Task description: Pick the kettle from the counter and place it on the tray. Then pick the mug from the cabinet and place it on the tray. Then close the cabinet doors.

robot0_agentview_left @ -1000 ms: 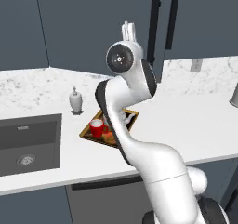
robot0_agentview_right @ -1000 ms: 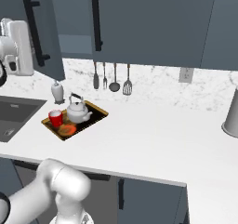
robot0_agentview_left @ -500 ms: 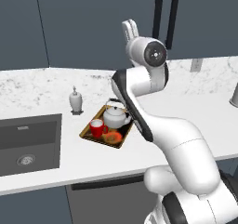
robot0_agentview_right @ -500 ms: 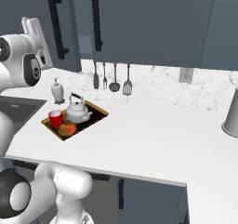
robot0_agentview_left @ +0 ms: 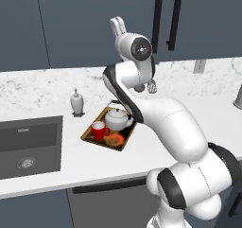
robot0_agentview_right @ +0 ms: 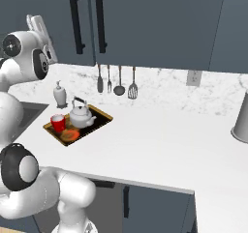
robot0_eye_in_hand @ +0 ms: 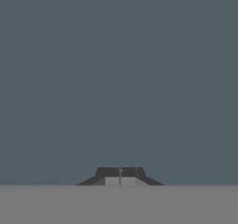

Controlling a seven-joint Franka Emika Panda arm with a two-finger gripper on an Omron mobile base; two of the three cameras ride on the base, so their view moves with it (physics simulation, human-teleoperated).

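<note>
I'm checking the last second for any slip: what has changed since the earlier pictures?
The arm has swung from left to right across both base views, the gripper raised before the cabinet doors and shut on nothing. The doors stay closed. Kettle and mug stay on the tray.

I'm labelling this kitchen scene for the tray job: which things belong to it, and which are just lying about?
Part of the job:
- kettle, on the tray
- mug, on the tray
- tray
- counter
- cabinet doors, shut
- gripper, shut and holding nothing

Just lying about:
- dispenser bottle
- hanging utensils
- sink
- wall outlet
</note>
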